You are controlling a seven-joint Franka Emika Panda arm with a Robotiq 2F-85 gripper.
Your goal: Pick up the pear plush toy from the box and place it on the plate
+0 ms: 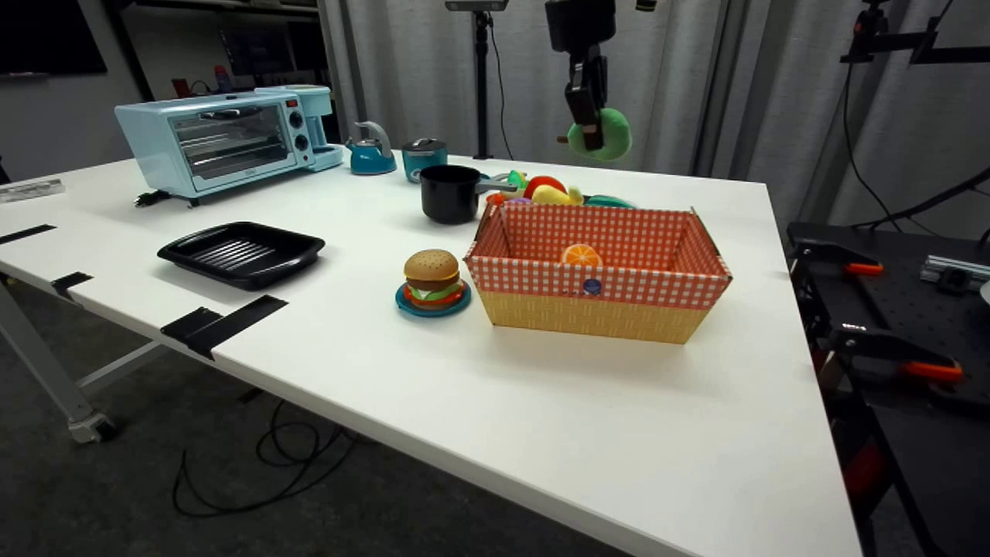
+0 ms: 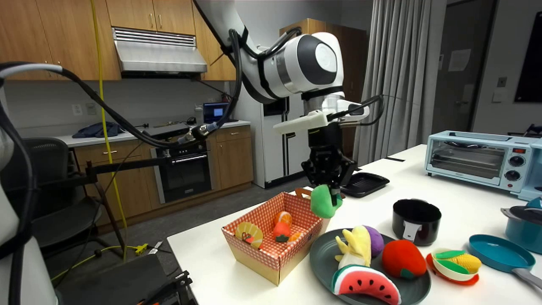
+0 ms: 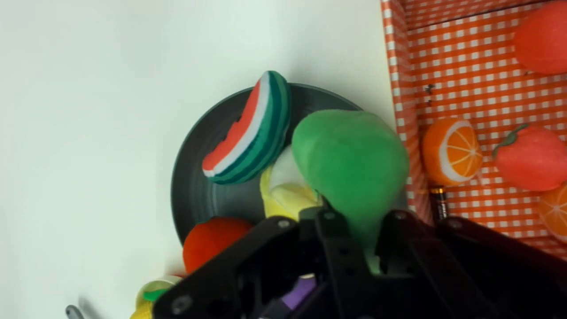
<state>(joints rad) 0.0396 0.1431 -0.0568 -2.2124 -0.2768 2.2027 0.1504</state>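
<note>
The green pear plush point(image 2: 323, 202) also shows in an exterior view point(image 1: 616, 133) and in the wrist view point(image 3: 350, 159). My gripper point(image 3: 361, 217) is shut on it and holds it well above the table. The checked box point(image 2: 253, 266) stands open and holds orange and strawberry plush toys; it also shows in an exterior view point(image 1: 595, 317). The dark grey plate point(image 3: 188, 195) lies beside the box and also shows in an exterior view point(image 2: 320, 263). In the wrist view the pear overlaps the plate's side near the box wall point(image 3: 397, 88).
The plate bears a watermelon slice point(image 2: 366, 283), a yellow banana plush point(image 2: 357, 248), a red plush point(image 2: 403, 258) and a purple one point(image 2: 374, 239). A black pot point(image 2: 416, 220) and corn in a bowl point(image 2: 459, 262) stand nearby. A toy burger point(image 1: 432, 277) sits beside the box.
</note>
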